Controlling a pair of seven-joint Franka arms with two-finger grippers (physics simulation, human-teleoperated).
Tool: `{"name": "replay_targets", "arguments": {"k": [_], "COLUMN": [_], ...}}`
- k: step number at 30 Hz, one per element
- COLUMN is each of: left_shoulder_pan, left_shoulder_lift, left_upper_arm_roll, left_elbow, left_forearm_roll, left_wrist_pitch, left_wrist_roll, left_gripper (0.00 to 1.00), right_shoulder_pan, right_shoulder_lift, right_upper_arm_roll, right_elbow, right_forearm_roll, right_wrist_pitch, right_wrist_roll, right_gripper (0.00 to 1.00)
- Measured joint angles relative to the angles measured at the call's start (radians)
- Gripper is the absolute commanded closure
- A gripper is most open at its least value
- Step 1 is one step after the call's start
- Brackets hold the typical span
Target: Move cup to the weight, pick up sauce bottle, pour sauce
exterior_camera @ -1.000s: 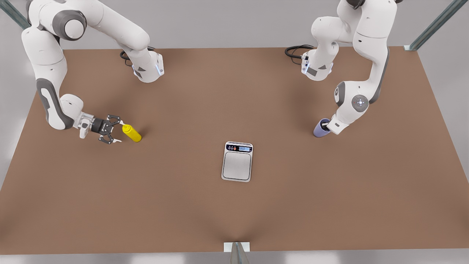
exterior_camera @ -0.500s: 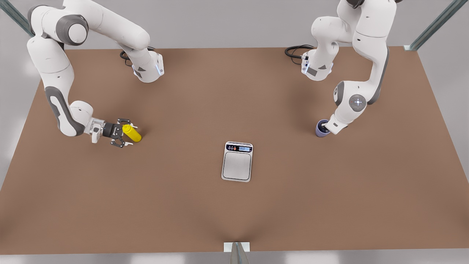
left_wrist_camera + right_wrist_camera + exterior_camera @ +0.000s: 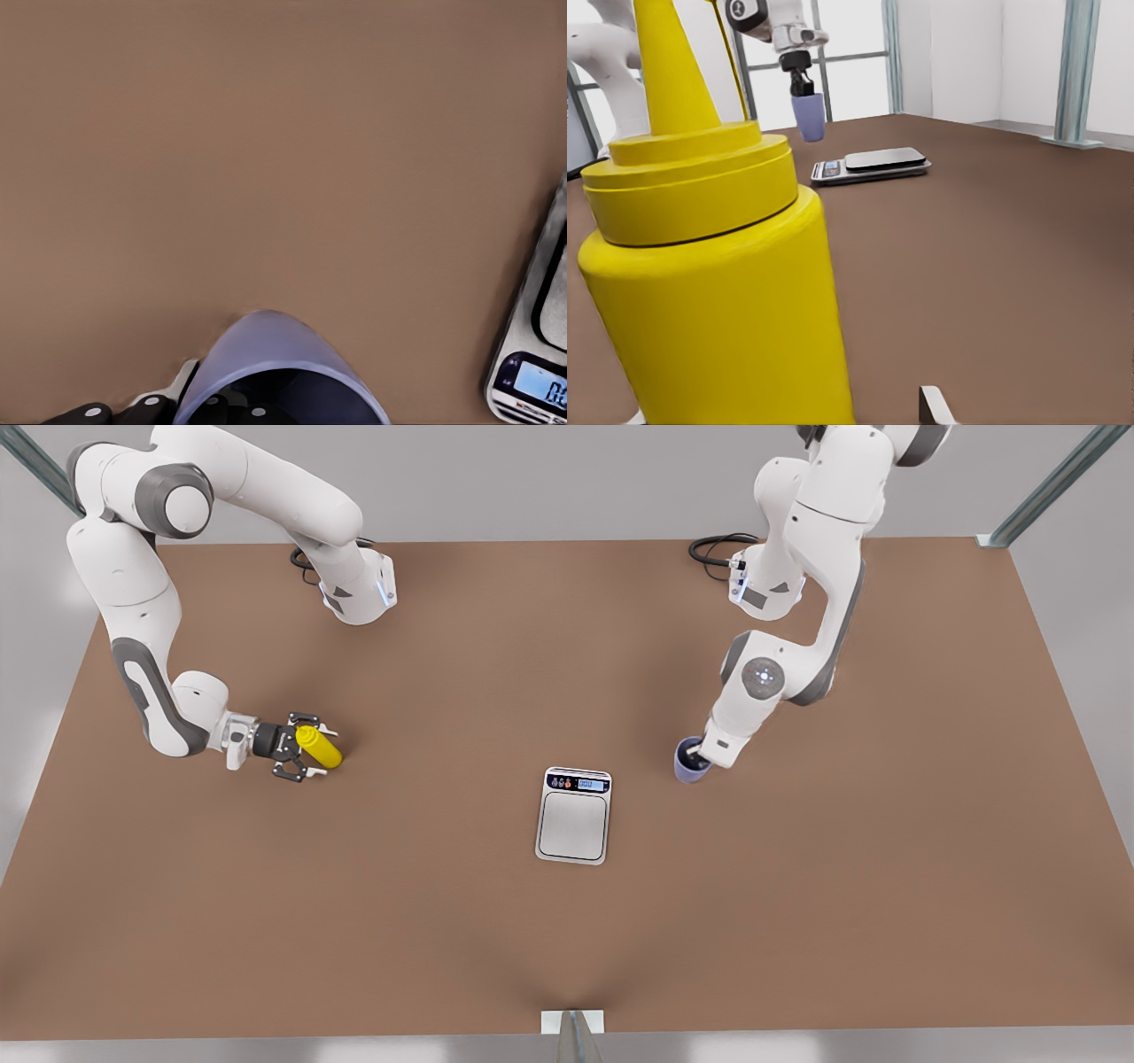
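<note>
The lavender-blue cup (image 3: pixel 684 769) hangs just off the table, right of the weight (image 3: pixel 574 815) in the front view. My left gripper (image 3: pixel 700 758) is shut on its rim, one finger inside. In the left wrist view the cup (image 3: pixel 266 354) sits under my fingers (image 3: pixel 221 411), with the weight (image 3: pixel 532 354) off to one side. The yellow sauce bottle (image 3: pixel 326 755) stands at the front view's left. My right gripper (image 3: pixel 317 749) is open and straddles it from the side. The right wrist view has the sauce bottle (image 3: pixel 709 283) close up and one fingertip (image 3: pixel 935 407) apart from it.
The brown table (image 3: pixel 567 939) is bare around the weight. Both arm bases (image 3: pixel 359 593) stand at the far edge with black cables. Farther off in the right wrist view are the cup (image 3: pixel 808 115) and the weight (image 3: pixel 873 166).
My left gripper has carried the cup toward the front view's left, nearer the weight. My right gripper slid forward around the sauce bottle, then stayed almost still.
</note>
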Motion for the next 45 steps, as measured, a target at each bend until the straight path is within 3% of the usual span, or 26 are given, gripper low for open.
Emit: {"name": "replay_targets", "arguments": {"k": [2,7,12,20,24,29,33,36,40,43,44,45], "left_shoulder_pan": [-0.008,-0.086,-0.148,-0.166,-0.166,-0.165,-0.163,-0.162,-0.150,-0.143,-0.141,-0.134], "left_shoulder_lift": [0.061,0.145,0.324,0.447,0.446,0.435,0.397,0.349,0.288,0.191,0.133,0.103], "left_upper_arm_roll": [-0.028,-0.072,-0.072,-0.065,-0.066,-0.065,-0.061,-0.055,-0.027,0.123,0.241,0.358], "left_elbow": [0.144,0.326,0.592,0.736,0.736,0.739,0.738,0.738,0.748,0.736,0.716,0.702], "left_forearm_roll": [-0.014,-0.064,-0.109,-0.210,-0.302,-0.234,-0.131,-0.073,-0.027,-0.076,-0.103,-0.135], "left_wrist_pitch": [-0.104,-0.118,-0.184,-0.192,-0.188,-0.232,-0.305,-0.361,-0.428,-0.623,-0.729,-0.809], "left_wrist_roll": [-0.093,-0.329,-0.463,-0.525,-0.519,-0.530,-0.520,-0.521,-0.475,-0.177,-0.004,0.158], "left_gripper": [0.79,0.79,0.79,0.78,0.45,0.42,0.42,0.42,0.42,0.42,0.33,0.30], "right_shoulder_pan": [0.001,0.000,0.000,-0.001,0.026,0.114,0.227,0.358,0.536,0.653,0.682,0.731], "right_shoulder_lift": [0.000,0.003,0.003,-0.018,-0.131,-0.255,-0.302,-0.355,-0.466,-0.479,-0.482,-0.482], "right_upper_arm_roll": [0.000,0.000,0.000,0.000,0.000,-0.003,-0.003,-0.003,0.000,0.002,0.002,0.002], "right_elbow": [0.000,0.000,0.000,0.028,0.073,0.114,0.287,0.292,0.243,0.235,0.235,0.238], "right_forearm_roll": [0.001,0.002,0.001,0.000,-0.004,-0.017,-0.302,-0.442,-0.796,-1.118,-1.210,-1.317], "right_wrist_pitch": [0.000,0.000,0.001,-0.023,-0.023,-0.019,0.048,0.208,0.431,0.489,0.490,0.491], "right_wrist_roll": [0.000,0.003,0.005,0.060,0.222,0.475,0.833,1.005,1.514,1.859,1.963,2.033], "right_gripper": [0.31,0.42,0.43,0.45,0.44,0.44,0.44,0.44,0.44,0.44,0.44,0.44]}}
